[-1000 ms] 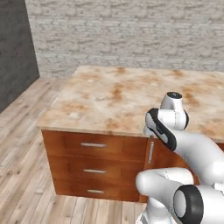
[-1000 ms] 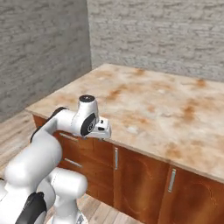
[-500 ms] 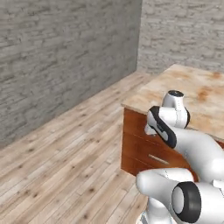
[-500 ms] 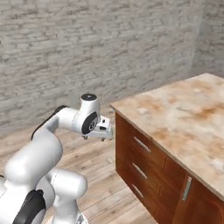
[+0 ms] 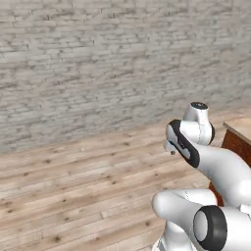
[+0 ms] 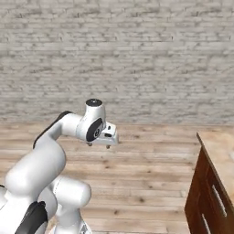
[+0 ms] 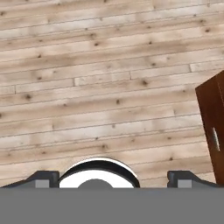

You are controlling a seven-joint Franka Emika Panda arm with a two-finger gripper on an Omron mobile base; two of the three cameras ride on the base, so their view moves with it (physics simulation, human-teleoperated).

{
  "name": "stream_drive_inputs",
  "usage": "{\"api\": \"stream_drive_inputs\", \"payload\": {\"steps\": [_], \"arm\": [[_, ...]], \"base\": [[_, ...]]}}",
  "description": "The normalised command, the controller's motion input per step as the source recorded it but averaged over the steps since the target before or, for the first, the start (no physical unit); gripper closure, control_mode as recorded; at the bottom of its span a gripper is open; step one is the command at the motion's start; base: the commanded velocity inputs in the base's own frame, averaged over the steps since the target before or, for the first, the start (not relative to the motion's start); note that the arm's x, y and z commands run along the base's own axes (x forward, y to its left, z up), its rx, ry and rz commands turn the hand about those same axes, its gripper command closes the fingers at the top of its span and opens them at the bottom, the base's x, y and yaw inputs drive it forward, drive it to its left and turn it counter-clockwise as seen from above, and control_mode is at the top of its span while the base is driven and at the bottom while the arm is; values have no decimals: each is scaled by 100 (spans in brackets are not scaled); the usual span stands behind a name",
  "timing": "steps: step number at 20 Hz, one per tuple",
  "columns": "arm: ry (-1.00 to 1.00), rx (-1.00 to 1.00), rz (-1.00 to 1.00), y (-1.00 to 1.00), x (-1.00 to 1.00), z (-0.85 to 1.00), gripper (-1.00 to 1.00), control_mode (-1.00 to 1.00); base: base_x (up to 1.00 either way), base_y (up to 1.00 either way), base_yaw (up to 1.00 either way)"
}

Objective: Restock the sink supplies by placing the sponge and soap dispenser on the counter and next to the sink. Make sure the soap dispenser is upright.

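My gripper [image 6: 98, 145] hangs on the folded arm, pointing down over the wooden floor, well left of the counter [image 6: 220, 142]. In the hand view the gripper [image 7: 113, 177] is open, its two dark fingertips [image 7: 42, 178] wide apart with nothing but floor planks beyond them. Just a beige corner of the counter [image 5: 240, 122] shows at the right edge of the left base view. The sponge, the soap dispenser and the sink are out of view.
Brown wooden cabinets [image 6: 208, 196] with drawer handles stand under the counter at the right; their side panel [image 7: 213, 122] also shows in the hand view. A grey brick wall [image 5: 98, 63] runs across the back. Pale wooden floor [image 6: 146, 183] spreads between wall and cabinets.
The whole picture has swung: the base has turned, so the counter has slid to the right edge and the brick wall and floor now face the cameras. The arm keeps its folded pose.
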Motion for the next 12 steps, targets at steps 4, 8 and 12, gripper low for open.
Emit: {"api": "stream_drive_inputs", "payload": {"steps": [4,8,12], "arm": [[0,0,0,0,0,0,-100,100],[0,0,0,0,0,0,-100,100],[0,0,0,0,0,0,-100,100]], "base": [[0,16,89],[0,32,86],[0,39,83]]}}
